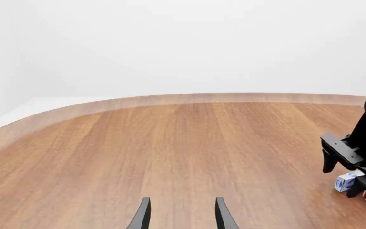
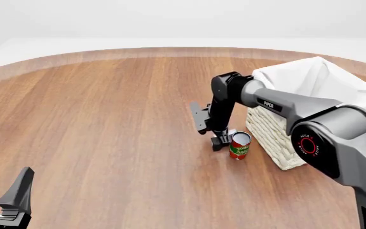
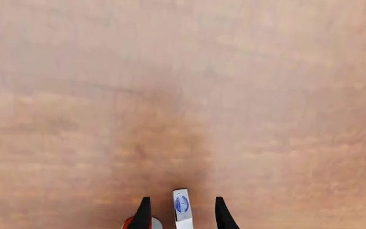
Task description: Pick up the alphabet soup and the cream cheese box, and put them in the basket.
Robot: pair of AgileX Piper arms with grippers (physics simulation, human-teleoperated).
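The cream cheese box (image 3: 181, 206), small, light blue and white, stands on edge on the wooden table between the fingers of my right gripper (image 3: 181, 198). The jaws stand open with a gap on each side of the box. In the left wrist view the same box (image 1: 346, 182) sits under the black right gripper. The basket (image 2: 277, 138), cream wicker with a white liner, stands just right of the right gripper (image 2: 219, 141). My left gripper (image 1: 183, 213) is open and empty, low at the near left (image 2: 4, 190). The alphabet soup is out of view.
A red and green labelled can (image 2: 239, 145) stands upright right beside the box, between it and the basket wall; its edge shows by one right finger (image 3: 132, 223). The table's far edge (image 2: 170, 48) runs straight across the back.
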